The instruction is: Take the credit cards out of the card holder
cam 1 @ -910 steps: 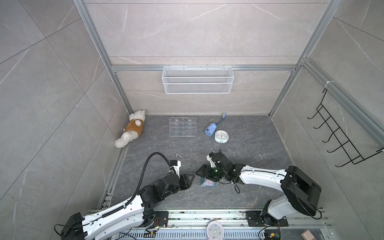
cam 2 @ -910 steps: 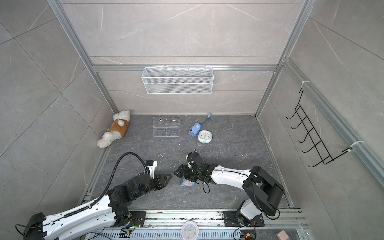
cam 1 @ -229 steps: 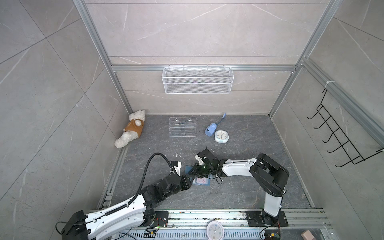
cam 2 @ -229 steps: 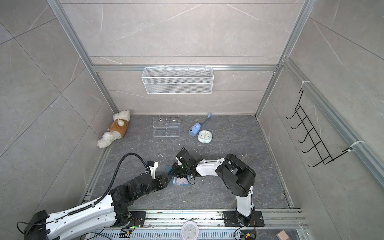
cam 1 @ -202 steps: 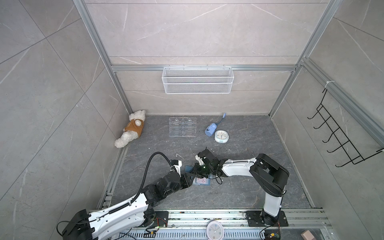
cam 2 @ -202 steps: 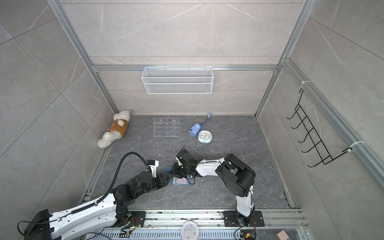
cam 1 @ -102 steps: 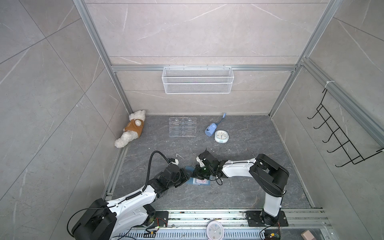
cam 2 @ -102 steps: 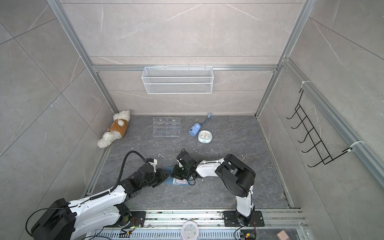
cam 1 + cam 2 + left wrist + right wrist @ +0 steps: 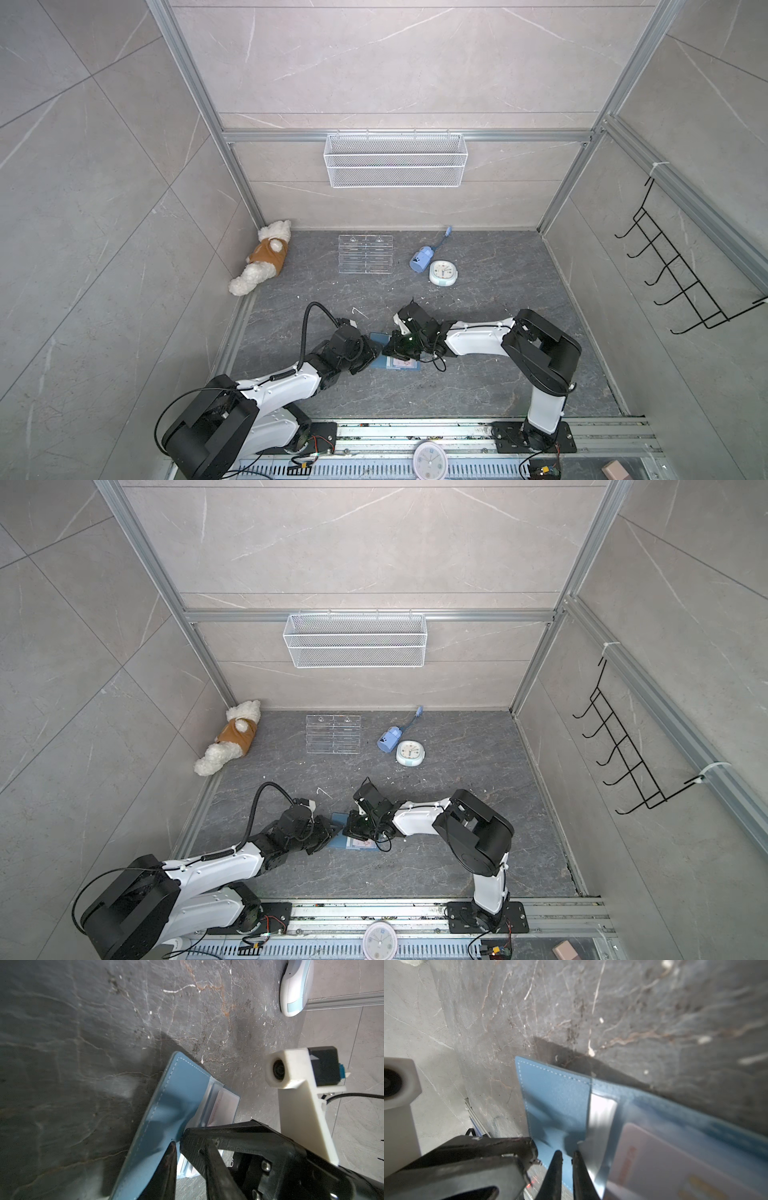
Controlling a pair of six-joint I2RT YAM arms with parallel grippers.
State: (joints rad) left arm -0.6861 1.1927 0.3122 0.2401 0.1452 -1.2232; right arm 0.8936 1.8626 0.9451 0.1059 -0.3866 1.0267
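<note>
Starting at the right gripper (image 9: pixel 568 1153): find two thin black fingers (image 9: pixel 556 1169) set almost together, with only a slim gap between. Find a corner of the clear sleeves (image 9: pixel 602 1118) right at one tip; cannot tell whether pinched or merely touched. Just beside them, see the black tip of the left gripper (image 9: pixel 374 353) against an edge of the blue cover (image 9: pixel 554 1101). In the left wrist view, make out both fingers of that gripper, a small gap apart, at the blue cover; cannot tell whether clamped on anything.

Moving outward, find the card holder (image 9: pixel 178 1093) open between the two grippers, its stitched cover raised at a tilt and throwing a shadow on the floor (image 9: pixel 83 1043), its other half flat. Inside the sleeves, see the credit cards (image 9: pixel 664 1159), pale pink with blurred reddish print; cannot count them. In both top views, place the card holder on the dark marbled floor near the front middle, both arms meeting over it.

Farther back and well apart, note a clear acrylic rack (image 9: pixel 365 254), a small blue item (image 9: pixel 420 258) just beside a round pale clock (image 9: pixel 443 274), and a plush dog (image 9: pixel 262 262) in the back left corner.
</note>
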